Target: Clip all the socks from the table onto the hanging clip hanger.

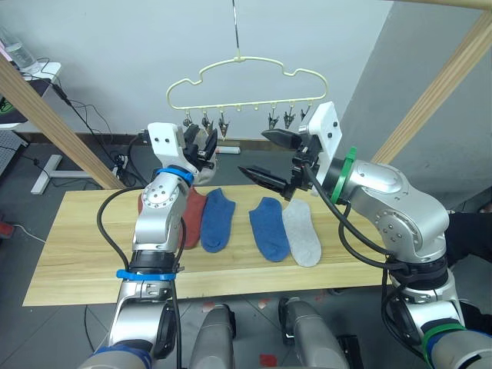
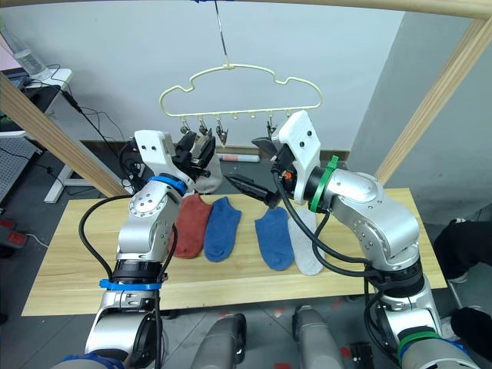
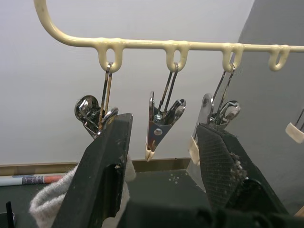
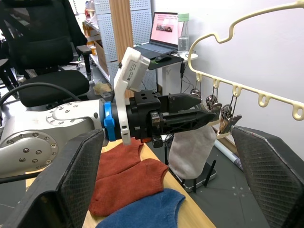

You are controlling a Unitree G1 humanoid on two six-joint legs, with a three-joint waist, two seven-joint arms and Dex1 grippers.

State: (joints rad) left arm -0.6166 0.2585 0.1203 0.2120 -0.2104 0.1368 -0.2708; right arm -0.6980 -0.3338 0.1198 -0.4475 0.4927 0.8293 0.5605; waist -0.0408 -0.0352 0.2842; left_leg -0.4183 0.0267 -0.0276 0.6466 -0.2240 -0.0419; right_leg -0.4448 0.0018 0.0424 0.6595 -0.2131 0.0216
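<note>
I have a light grey sock [image 4: 192,149] hanging from the leftmost clips of the clip hanger [image 1: 238,77]. It hangs limp below the clips, so I judge it soft, light and floppy: it will not hold an edge out by itself, and the cuff needs to be kept taut where the clip bites. Best hold is right at the cuff, with a little fabric proud of the fingertips for the clip to take.

The silver clips [image 3: 161,121] dangle loosely from their loops and will likely swing away if pushed, so I expect to need the other arm to squeeze one open.

My left arm is lifted high with the forearm nearly upright, gripper pointing at the clip row. My right gripper [image 1: 269,157] is raised too, jaws spread wide and empty, aimed across at the left one just beneath the hanger.

On the table [image 1: 77,254] lie two rust-red socks [image 2: 192,223], two blue socks [image 1: 217,219] and another grey sock [image 1: 301,234], side by side
</note>
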